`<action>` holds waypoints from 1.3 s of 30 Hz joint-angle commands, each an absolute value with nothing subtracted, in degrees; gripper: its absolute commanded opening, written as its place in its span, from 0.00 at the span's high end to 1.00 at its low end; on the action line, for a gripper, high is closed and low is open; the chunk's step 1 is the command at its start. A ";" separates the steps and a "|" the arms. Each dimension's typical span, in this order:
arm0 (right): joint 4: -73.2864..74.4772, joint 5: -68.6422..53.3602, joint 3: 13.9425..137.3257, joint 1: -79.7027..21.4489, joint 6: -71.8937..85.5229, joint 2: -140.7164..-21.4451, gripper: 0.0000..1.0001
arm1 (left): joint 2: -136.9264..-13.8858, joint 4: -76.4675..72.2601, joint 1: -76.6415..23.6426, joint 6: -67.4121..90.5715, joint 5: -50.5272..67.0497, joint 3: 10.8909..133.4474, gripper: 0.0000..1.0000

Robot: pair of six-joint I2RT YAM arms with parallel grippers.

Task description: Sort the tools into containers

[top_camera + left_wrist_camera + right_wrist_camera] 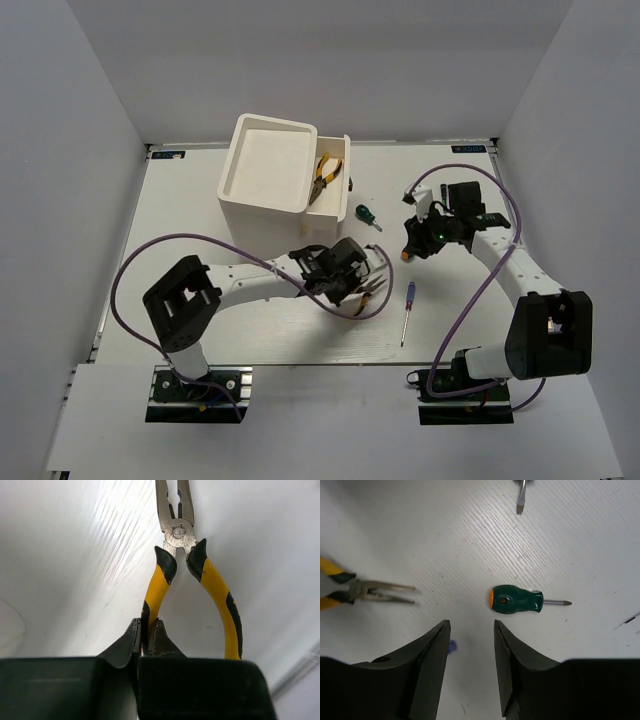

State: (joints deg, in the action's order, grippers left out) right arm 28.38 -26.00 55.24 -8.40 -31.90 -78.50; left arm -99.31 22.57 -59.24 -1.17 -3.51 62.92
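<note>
Against the right wall of the tall white bin we see the narrow bin (the smaller one), which holds one pair of yellow-and-black pliers. In front of the tall bin and to its right, the left gripper is clamped on one handle of the second pliers. Farther right, the right gripper hangs with its fingers apart, and a green stubby screwdriver lies just ahead of it.

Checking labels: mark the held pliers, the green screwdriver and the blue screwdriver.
held pliers (pixel 179 533): left wrist view, pivot joint.
green screwdriver (pixel 516 599): right wrist view, handle middle.
blue screwdriver (pixel 409 295): top external view, blue handle.
</note>
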 commanded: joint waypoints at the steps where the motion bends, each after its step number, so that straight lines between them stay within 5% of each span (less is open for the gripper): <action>1: 26.03 -24.18 54.06 -7.82 -31.64 -76.55 0.53 | -91.41 26.36 -60.64 -3.33 0.45 74.60 1.00; 7: 22.24 -19.08 52.30 -6.77 -30.32 -75.50 0.56 | -90.18 32.60 -61.35 -6.32 -8.76 92.35 1.00; 17: 18.63 -18.89 49.22 -4.40 -29.36 -73.57 0.59 | -88.33 31.47 -59.06 -10.72 -27.94 96.59 1.00; 22: 17.84 -18.90 49.30 -3.34 -28.74 -73.56 0.59 | -88.33 32.69 -58.45 -10.82 -25.06 97.12 1.00; 27: 18.90 -23.72 49.04 -2.81 -28.74 -73.39 0.44 | -91.13 36.20 -58.45 -9.76 -10.25 96.60 1.00; 29: 19.59 -27.50 48.69 -2.73 -29.00 -73.22 0.40 | -94.98 38.31 -59.23 -9.76 -4.68 96.59 0.83; 31: 19.78 -29.95 48.78 -2.72 -29.09 -73.30 0.36 | -97.28 38.32 -59.85 -8.71 1.74 95.72 0.51; 35: 20.13 -29.62 49.48 -2.72 -28.92 -73.65 0.36 | -98.01 35.61 -59.85 -6.16 4.04 85.12 0.40; 39: 20.21 -29.00 49.39 -2.37 -29.71 -73.65 0.36 | -97.99 31.47 -59.85 -3.27 5.97 78.32 0.40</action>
State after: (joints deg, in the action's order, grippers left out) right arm 20.01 -27.59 49.28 -2.96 -29.12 -74.91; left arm -99.57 33.89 -59.81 -6.33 1.45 80.64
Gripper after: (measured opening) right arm 0.644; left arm 0.598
